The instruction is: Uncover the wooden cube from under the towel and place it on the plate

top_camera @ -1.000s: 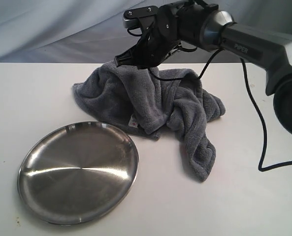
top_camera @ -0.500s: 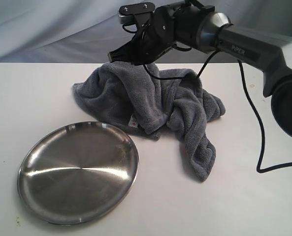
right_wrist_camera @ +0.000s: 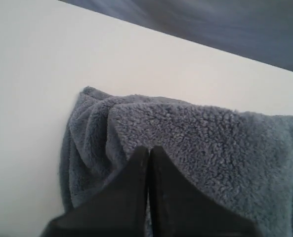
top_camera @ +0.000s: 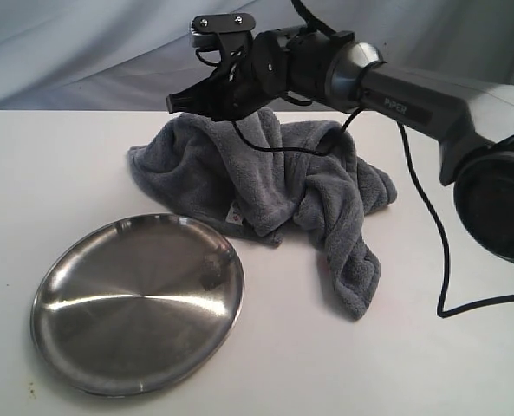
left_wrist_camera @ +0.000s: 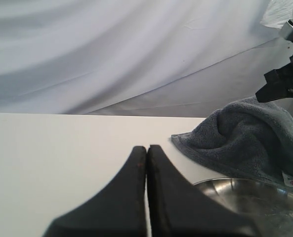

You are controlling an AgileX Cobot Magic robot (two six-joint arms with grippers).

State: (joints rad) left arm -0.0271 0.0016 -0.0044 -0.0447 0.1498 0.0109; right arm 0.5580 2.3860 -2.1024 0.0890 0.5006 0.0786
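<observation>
The dark grey towel (top_camera: 265, 182) lies bunched in a mound on the white table, its white tag (top_camera: 235, 215) facing the plate. The wooden cube is hidden. The steel plate (top_camera: 74, 342) sits empty at the front left, near the towel's edge. My right gripper (top_camera: 174, 102) hovers shut just above the towel's upper left peak, with no cloth between its fingers; its wrist view shows the gripper (right_wrist_camera: 148, 148) over the towel (right_wrist_camera: 200, 133). My left gripper (left_wrist_camera: 146, 147) is shut and empty, well above the table, beside the plate (left_wrist_camera: 245, 190) and towel (left_wrist_camera: 245, 133).
The right arm (top_camera: 413, 87) reaches across from the right edge above the towel. Its black cable (top_camera: 443, 234) hangs down to the table at the right. A grey cloth backdrop (top_camera: 83, 52) closes off the far side of the table.
The right gripper has moved left and slightly up along the towel's top, staying shut. The towel and plate have not moved.
</observation>
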